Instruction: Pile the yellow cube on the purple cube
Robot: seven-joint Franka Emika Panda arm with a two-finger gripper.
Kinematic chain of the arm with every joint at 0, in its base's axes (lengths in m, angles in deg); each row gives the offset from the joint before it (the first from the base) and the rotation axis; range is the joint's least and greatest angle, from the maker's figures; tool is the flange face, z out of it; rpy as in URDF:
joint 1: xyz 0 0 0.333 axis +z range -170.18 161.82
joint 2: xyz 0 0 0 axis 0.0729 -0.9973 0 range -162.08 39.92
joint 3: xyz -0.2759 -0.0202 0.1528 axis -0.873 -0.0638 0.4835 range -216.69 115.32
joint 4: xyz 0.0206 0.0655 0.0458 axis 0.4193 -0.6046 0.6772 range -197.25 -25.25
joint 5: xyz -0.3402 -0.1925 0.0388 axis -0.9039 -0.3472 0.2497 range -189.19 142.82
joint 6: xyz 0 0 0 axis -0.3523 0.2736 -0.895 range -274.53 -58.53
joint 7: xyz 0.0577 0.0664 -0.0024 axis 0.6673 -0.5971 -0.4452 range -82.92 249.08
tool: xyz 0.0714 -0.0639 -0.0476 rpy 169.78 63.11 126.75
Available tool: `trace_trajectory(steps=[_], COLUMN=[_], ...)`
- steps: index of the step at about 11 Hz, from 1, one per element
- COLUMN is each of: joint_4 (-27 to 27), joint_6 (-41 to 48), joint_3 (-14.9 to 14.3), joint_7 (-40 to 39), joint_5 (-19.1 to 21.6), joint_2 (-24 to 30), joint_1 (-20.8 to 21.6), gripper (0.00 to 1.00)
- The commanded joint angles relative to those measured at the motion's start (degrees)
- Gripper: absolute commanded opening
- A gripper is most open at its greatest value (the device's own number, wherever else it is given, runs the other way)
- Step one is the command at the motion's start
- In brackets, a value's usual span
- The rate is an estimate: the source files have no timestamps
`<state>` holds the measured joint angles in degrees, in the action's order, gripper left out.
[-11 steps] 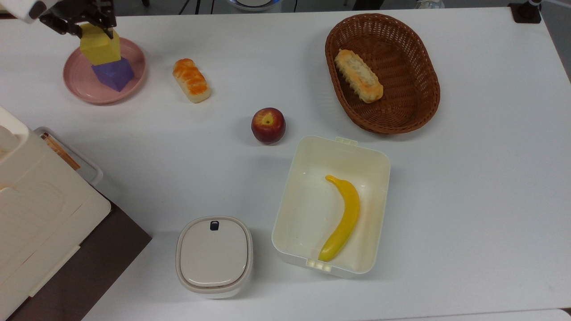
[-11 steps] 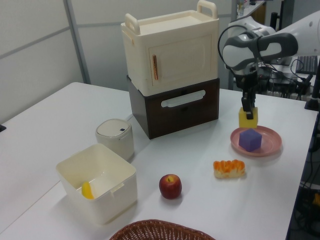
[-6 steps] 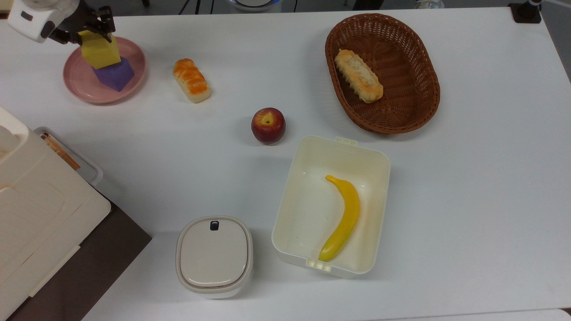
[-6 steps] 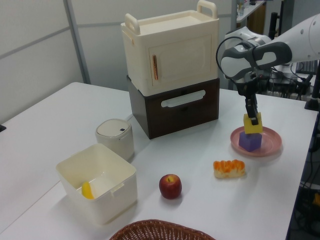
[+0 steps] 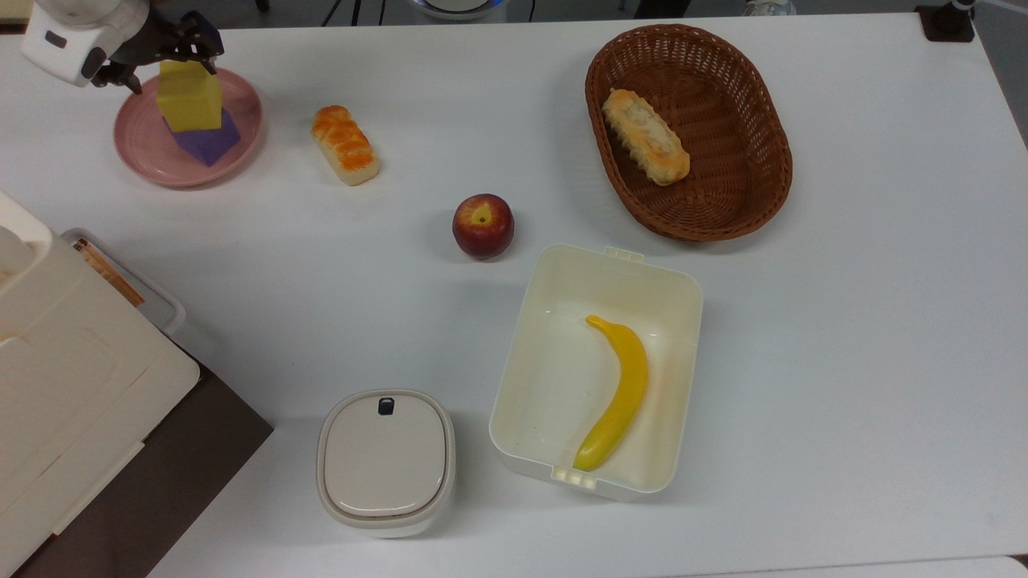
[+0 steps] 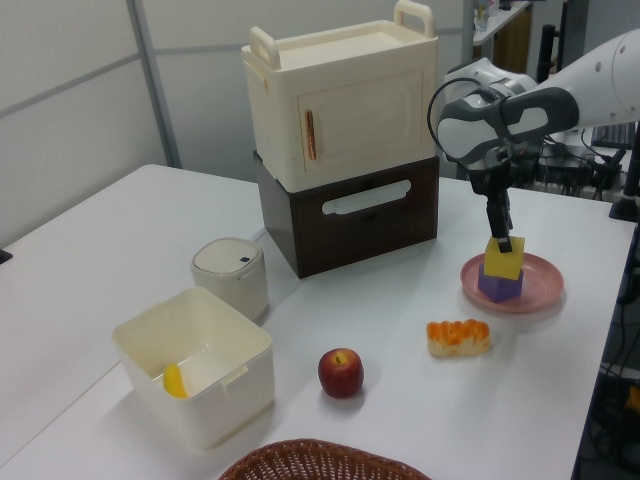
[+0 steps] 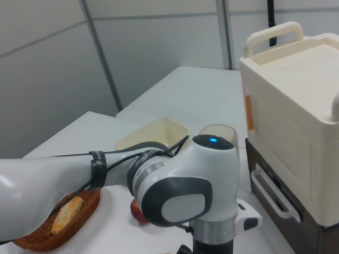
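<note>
Top view: a broad white surface (image 5: 843, 321) carries everything. At the top view's lower left stands a cream storage box (image 5: 56, 377) on a dark brown drawer unit (image 6: 350, 215). An oval brown wicker basket (image 5: 755, 201) with a bread roll (image 5: 645, 136) inside sits at the top view's upper right. Below the middle, an open cream container (image 5: 675, 305) holds a banana (image 5: 618, 393), and a small lidded white bin (image 5: 385, 461) stands just to its left in the top view. A pink plate (image 5: 144, 152) lies at the top view's upper left. A red apple (image 5: 483, 225) sits near the centre, well apart from an orange-topped bread piece (image 5: 344, 144) beside the plate. On the plate rests the purple cube (image 5: 210, 144), and the yellow cube (image 5: 189, 96) sits directly on top of it. The white robot arm (image 6: 500, 100) reaches down over the plate, and its gripper (image 6: 503, 243) is open just above the yellow cube, its dark fingers (image 5: 201, 44) spread apart.
</note>
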<state>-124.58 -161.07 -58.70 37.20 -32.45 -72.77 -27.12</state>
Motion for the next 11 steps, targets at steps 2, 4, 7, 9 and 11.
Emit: trace_trajectory(steps=[2, 4, 7, 9, 11], joint_4=[7.9, 10.0, 14.4, 14.6, 16.0], joint_6=[9.1, 11.3, 14.9, 14.5, 13.7], joint_3=[1.7, 1.9, 2.2, 2.5, 2.5], joint_7=[-0.1, 2.5, 18.8, 30.2, 32.4], joint_5=[-0.8, -0.1, 0.6, 0.6, 0.5], joint_2=[0.5, 1.0, 1.1, 2.4, 2.7], joint_1=[1.7, 3.2, 11.0, 16.8, 22.2], gripper=[1.00, 1.00, 1.00, 1.00, 1.00])
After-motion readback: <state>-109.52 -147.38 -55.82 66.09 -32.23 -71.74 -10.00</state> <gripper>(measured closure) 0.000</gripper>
